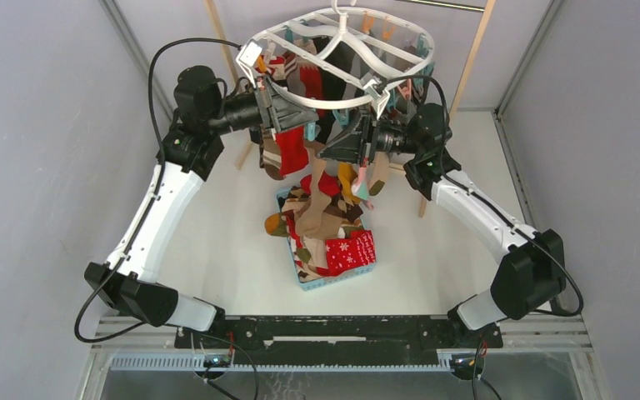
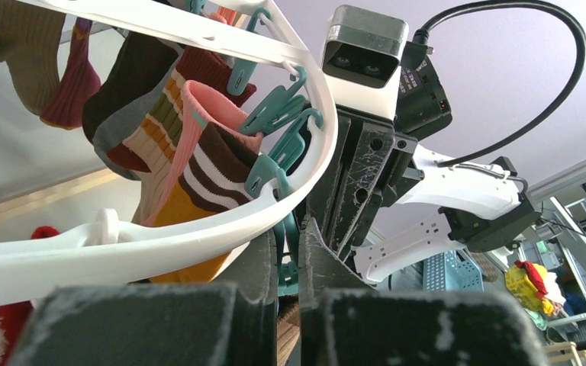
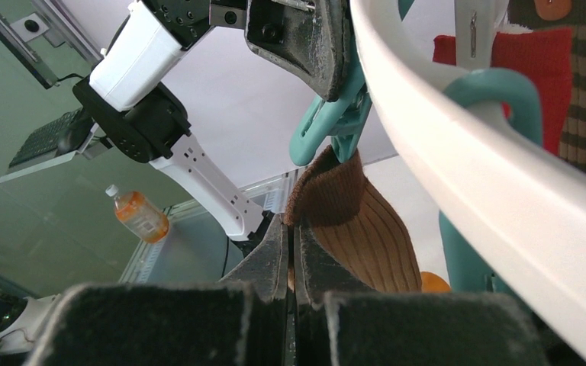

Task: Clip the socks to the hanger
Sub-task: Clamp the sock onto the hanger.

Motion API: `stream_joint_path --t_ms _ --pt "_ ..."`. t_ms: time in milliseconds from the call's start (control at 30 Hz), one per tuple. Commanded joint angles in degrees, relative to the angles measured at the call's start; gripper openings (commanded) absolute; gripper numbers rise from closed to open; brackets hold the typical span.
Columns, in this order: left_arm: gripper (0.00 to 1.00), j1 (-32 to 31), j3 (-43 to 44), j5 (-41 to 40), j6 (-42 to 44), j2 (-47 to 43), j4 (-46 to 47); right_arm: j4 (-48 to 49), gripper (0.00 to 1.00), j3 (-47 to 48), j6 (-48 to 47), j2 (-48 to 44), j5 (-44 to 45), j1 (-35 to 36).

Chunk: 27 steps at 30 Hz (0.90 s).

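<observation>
Socks (image 2: 198, 152) hang clipped round the white hanger (image 3: 488, 175) above the basket (image 1: 342, 277) on your desk (image 1: 217, 250). Your left end effector (image 2: 288, 252) squeezes a teal clothespin (image 3: 324, 126) on its rim; your right end effector (image 3: 291, 244) grips a brown sock (image 3: 359, 221) touching it.

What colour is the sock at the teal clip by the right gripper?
The sock has a brown cuff and ribbed tan body; clearest in right wrist view.

Your right gripper (image 3: 293, 255), dark fingers nearly together, pinches the cuff of a brown-and-tan ribbed fabric sock (image 3: 359, 225). The sock's top meets a teal plastic clothespin (image 3: 326, 126) held under the left gripper (image 3: 334, 72), beside the broad white plastic hanger ring (image 3: 458, 152).
</observation>
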Motion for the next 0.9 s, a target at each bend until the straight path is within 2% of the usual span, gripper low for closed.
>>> stream_joint_path --t_ms 0,233,600,867 --pt "0.00 -1.73 -0.86 9.44 -0.22 -0.94 -1.40 3.99 0.00 5.04 3.44 2.00 -0.27 0.00" --pt "0.00 -1.64 -1.34 9.70 -0.22 -1.09 -1.40 3.53 0.00 5.12 2.00 1.94 3.74 0.53" --pt "0.00 -1.64 -1.65 9.76 -0.32 -1.36 -0.88 2.51 0.00 -0.47 -3.56 -4.03 18.26 1.94" --pt "0.00 -1.65 -2.31 9.74 -0.95 -1.59 0.14 3.46 0.00 -2.92 -3.69 -6.63 21.94 2.48"
